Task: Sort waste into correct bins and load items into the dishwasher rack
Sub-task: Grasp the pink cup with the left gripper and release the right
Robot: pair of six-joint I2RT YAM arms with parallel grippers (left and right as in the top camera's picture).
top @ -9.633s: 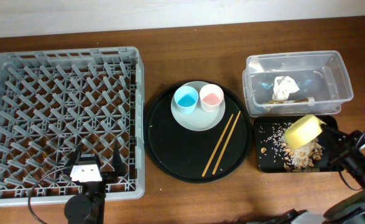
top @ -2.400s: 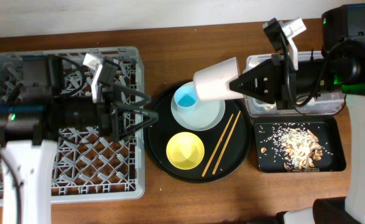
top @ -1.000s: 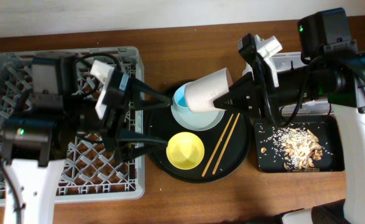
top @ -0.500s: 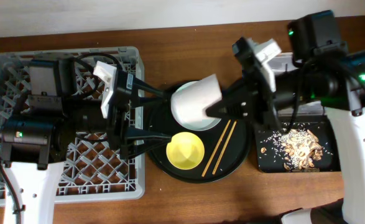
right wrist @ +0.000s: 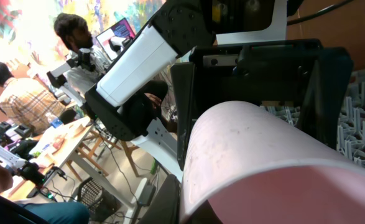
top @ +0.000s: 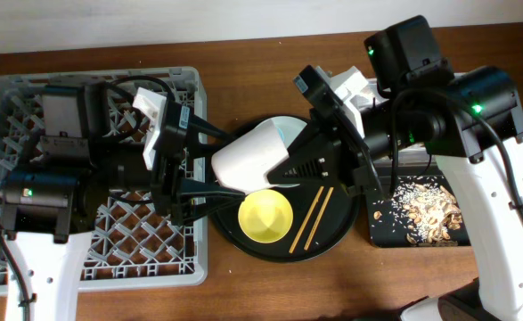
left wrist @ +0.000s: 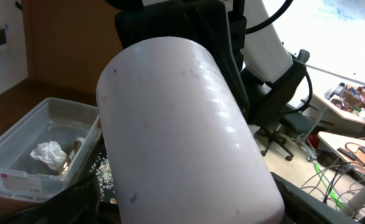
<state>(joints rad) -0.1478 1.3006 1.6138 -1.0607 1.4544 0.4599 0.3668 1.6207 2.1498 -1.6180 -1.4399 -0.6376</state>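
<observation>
Overhead: pink cup (top: 254, 159) clamped by right end effector (top: 288, 168), lying inside open left end effector (top: 241, 164).

Pink cup (top: 250, 160) tilted midair, yellow bowl (top: 265, 215) upright

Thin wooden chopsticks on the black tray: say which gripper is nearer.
Right. The right gripper, shut on the small pink cup, sits just up-left of the chopsticks; the left gripper, spread around that cup, is farther left.

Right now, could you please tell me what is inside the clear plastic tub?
A crumpled white tissue and a tan stick-like scrap lie in the clear tub, seen from the left wrist. Overhead, the right arm covers the tub's contents.
</observation>
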